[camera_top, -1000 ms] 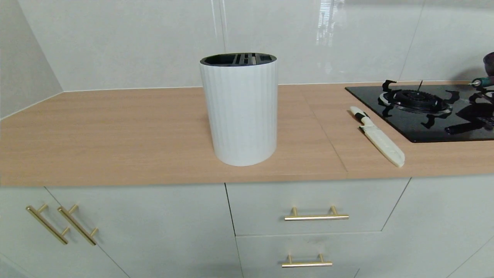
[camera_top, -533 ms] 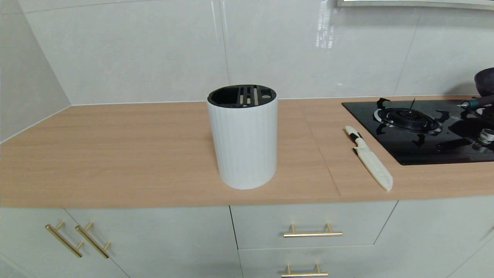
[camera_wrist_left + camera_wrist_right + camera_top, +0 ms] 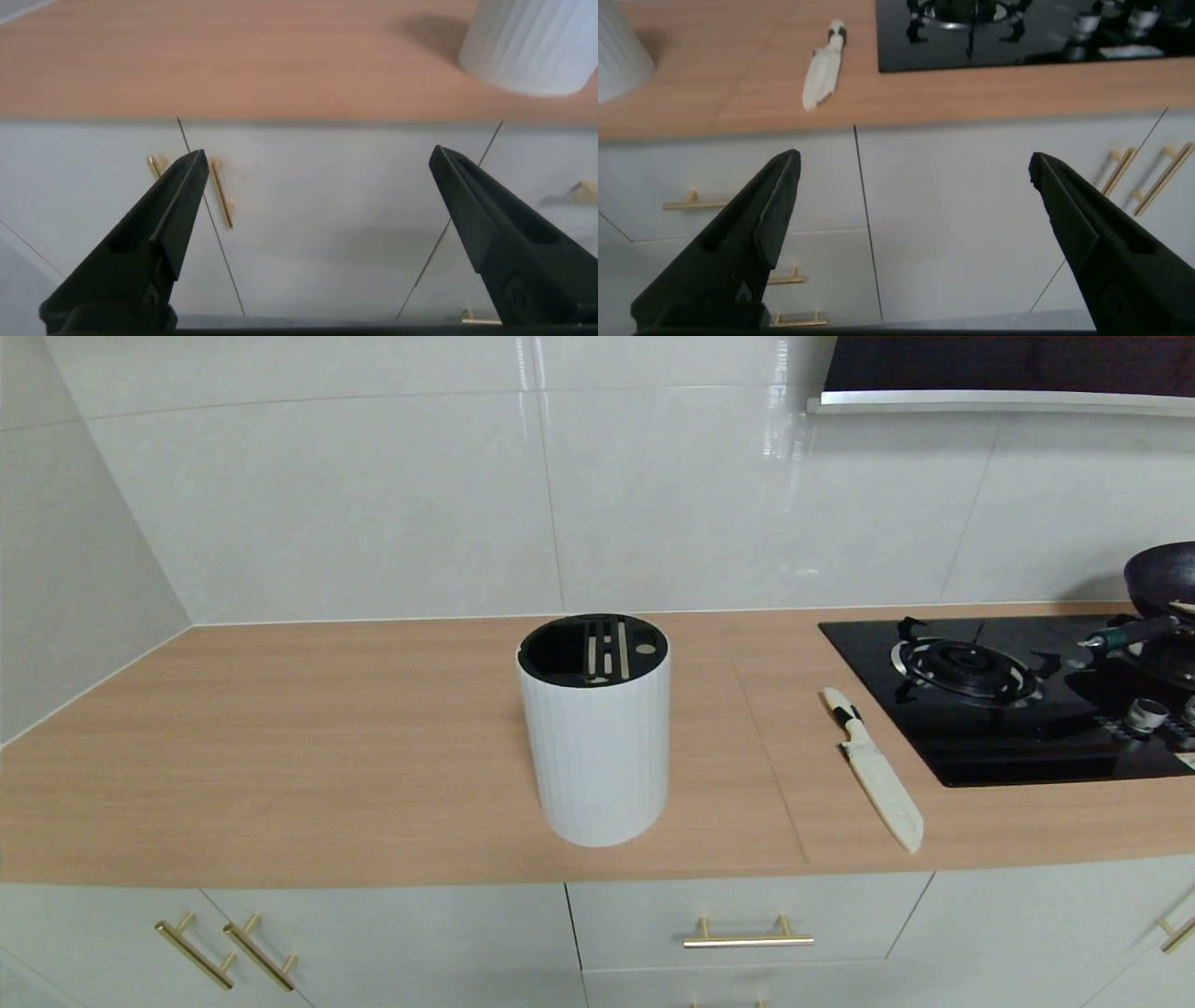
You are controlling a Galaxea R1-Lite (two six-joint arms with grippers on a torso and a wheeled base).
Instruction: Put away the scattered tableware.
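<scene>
A white ribbed holder [image 3: 597, 733] with a black slotted top stands upright near the front of the wooden counter [image 3: 280, 737]; its base [image 3: 528, 47] shows in the left wrist view. A cream knife [image 3: 873, 767] with a black band on its handle lies flat on the counter between the holder and the hob, also seen as the knife [image 3: 824, 77] in the right wrist view. My left gripper [image 3: 318, 163] is open, hanging in front of the cabinet doors below the counter edge. My right gripper [image 3: 915, 163] is open too, in front of the cabinets under the knife.
A black gas hob [image 3: 1008, 695] takes up the counter's right end, with a dark pan [image 3: 1162, 579] on its far burner. Drawers and doors with brass handles [image 3: 747, 938] run below the counter. Tiled wall behind; a hood edge [image 3: 999, 401] hangs above the hob.
The head camera has risen and tilted, so the whole scene sits lower in the picture and the holder's top shows more. Holder and knife have not moved on the counter.
</scene>
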